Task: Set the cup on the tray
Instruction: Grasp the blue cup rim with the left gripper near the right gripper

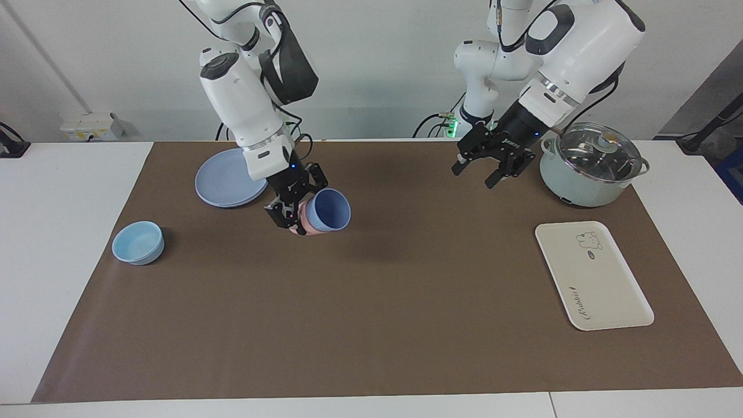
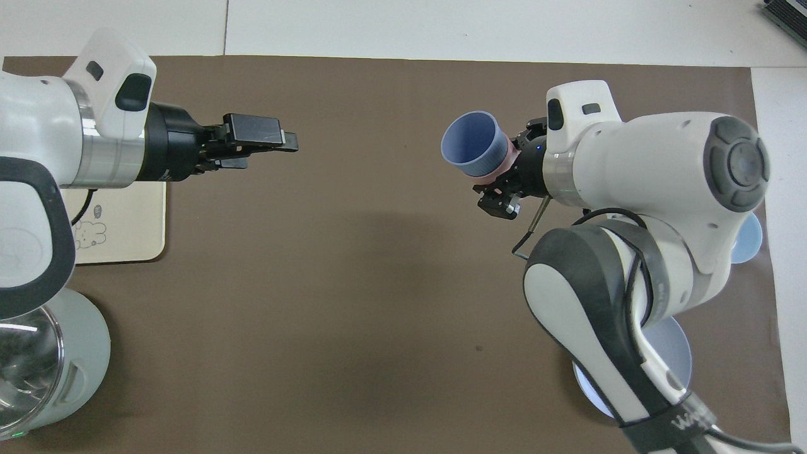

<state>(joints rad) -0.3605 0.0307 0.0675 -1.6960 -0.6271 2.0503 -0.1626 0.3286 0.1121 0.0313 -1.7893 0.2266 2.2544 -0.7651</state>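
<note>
Carrying the periwinkle-blue tapered plastic cup (image 1: pixel 329 212) tilted above the brown mat, the right tool (image 1: pixel 297 209) is clamped on it, a pink tumbler (image 1: pixel 310 227) seemingly nested beneath. Best to swing level toward the cream-white rectangular tray (image 1: pixel 592 274) at the left arm's end of the desk. The left tool (image 1: pixel 491 167) waits open, possibly for a handover; the lidded pot (image 1: pixel 592 168) sits near the tray.

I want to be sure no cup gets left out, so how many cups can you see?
2, nested: the blue cup sits inside a pink cup, both held tilted in the air by the right gripper, beside the plate. None is on the tray.
</note>
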